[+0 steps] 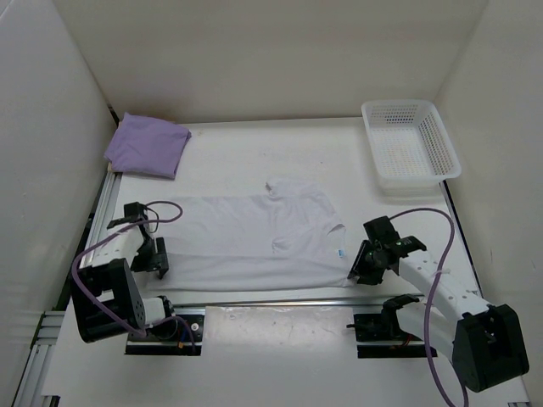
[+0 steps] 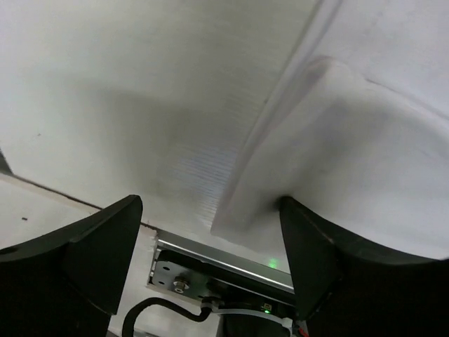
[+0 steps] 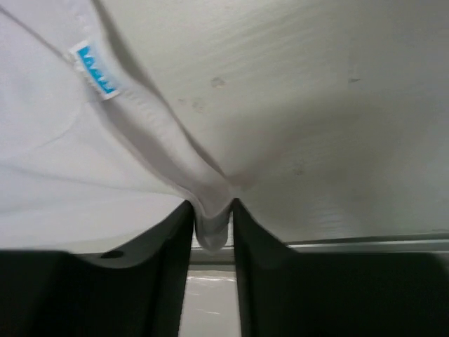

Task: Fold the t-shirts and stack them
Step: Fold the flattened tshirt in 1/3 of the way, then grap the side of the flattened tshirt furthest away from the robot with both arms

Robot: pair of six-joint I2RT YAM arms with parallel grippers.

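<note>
Lying spread flat across the middle of the table (image 1: 254, 161), the white t-shirt (image 1: 254, 242) is flanked by an arm at each end, while the lavender t-shirt (image 1: 146, 144) is seen already folded at the far left corner; no tan one can be made out. The right gripper (image 3: 212, 210) is closed narrowly on a ridge of the shirt's edge, near the blue neck label (image 3: 97, 72). The left gripper (image 2: 210, 203) is held wide apart, with a corner of the hem lying between its jaws and touching one finger, but not pinched. The cloth is judged light, limp and thin: it will sag and crease wherever it is unsupported, and a single layer may slip. Hold is best taken at stitched edges and corners, with both ends lifted together.
</note>
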